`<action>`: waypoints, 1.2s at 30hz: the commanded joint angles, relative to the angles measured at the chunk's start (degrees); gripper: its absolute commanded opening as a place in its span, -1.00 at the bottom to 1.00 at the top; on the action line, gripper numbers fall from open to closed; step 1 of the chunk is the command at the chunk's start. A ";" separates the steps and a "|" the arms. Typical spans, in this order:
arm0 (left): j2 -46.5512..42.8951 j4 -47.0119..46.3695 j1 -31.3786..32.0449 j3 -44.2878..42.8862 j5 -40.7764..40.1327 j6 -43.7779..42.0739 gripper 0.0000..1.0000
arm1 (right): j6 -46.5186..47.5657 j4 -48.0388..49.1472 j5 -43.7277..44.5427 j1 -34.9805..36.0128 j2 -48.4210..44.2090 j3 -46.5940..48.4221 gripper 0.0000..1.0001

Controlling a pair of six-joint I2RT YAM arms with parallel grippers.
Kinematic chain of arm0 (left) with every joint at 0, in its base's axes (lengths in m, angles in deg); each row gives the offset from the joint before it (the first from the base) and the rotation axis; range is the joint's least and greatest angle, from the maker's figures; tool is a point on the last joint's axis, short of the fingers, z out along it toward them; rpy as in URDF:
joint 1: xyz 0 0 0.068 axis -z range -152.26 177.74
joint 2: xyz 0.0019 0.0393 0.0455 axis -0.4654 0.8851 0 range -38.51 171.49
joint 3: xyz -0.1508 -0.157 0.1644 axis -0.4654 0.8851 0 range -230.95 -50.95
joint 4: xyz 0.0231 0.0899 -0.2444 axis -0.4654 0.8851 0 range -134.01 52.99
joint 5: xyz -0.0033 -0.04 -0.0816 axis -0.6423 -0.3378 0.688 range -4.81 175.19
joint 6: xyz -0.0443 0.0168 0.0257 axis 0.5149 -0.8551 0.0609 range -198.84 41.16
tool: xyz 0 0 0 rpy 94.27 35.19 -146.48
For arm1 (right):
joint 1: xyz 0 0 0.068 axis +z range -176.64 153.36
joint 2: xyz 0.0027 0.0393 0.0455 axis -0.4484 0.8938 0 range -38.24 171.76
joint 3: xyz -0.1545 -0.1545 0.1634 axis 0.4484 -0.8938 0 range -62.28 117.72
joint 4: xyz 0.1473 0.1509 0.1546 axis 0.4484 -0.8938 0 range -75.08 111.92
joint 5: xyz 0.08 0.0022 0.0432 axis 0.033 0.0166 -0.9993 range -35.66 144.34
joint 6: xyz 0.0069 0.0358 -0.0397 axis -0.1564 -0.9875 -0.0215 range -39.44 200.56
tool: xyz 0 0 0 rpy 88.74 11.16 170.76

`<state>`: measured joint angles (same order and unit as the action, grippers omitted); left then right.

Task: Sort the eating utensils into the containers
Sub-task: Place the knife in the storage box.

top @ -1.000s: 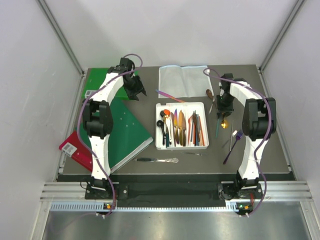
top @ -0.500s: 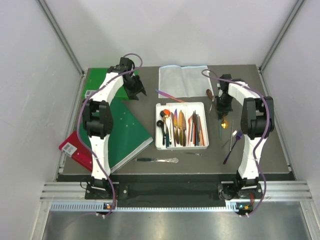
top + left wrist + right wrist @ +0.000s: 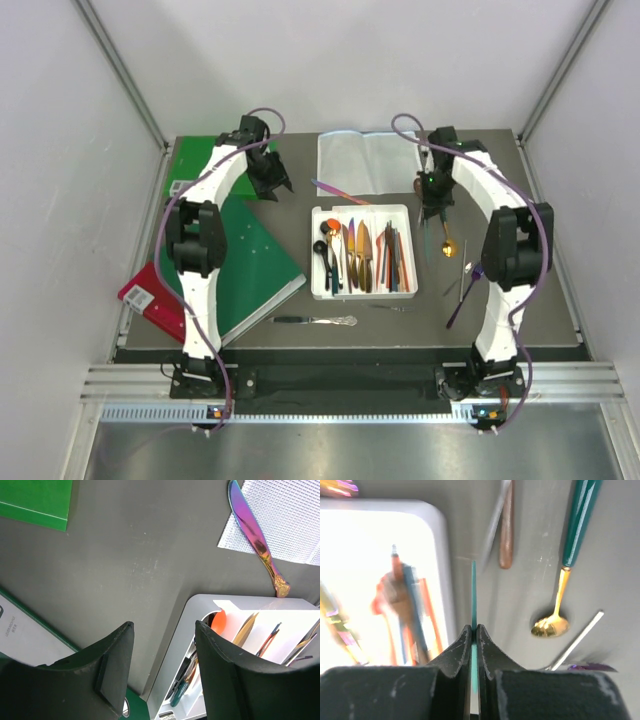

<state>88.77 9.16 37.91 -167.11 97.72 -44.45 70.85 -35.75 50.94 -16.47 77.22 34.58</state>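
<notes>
Right arm (image 3: 480, 185) has swung back and inward toward tray's far right corner.
Teal chopstick (image 3: 473, 592) pinched in right jaws, long axis parallel to compartments.
White tray (image 3: 442, 555) just left.
Left jaws spread, empty, idle.

White arms (image 3: 216, 183), black joints (image 3: 190, 240), purple cables (image 3: 264, 111).

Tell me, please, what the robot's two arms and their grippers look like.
The left arm and right arm have white link shells with black joint housings and black bases. A purple cable loops along each. The left gripper and right gripper have matte black tapering fingers; a green light glows at the right wrist.
</notes>
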 commanded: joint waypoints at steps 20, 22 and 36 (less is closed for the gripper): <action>-0.19 -0.70 0.02 -0.56 -0.32 -0.03 0.14 | -4.08 -6.40 -13.65 13.90 3.36 15.73 -1.00; -0.28 -0.87 0.02 -0.12 -0.23 0.06 0.14 | -4.52 -5.00 -13.83 15.39 4.86 13.63 -1.00; -1.60 -1.40 0.02 2.87 -0.93 -0.20 0.13 | -6.46 -0.95 -16.03 17.42 11.98 13.00 -1.00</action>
<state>90.11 8.96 37.91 -164.51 97.55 -44.47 65.30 -37.91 36.10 0.73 87.21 45.99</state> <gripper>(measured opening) 0.568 0.016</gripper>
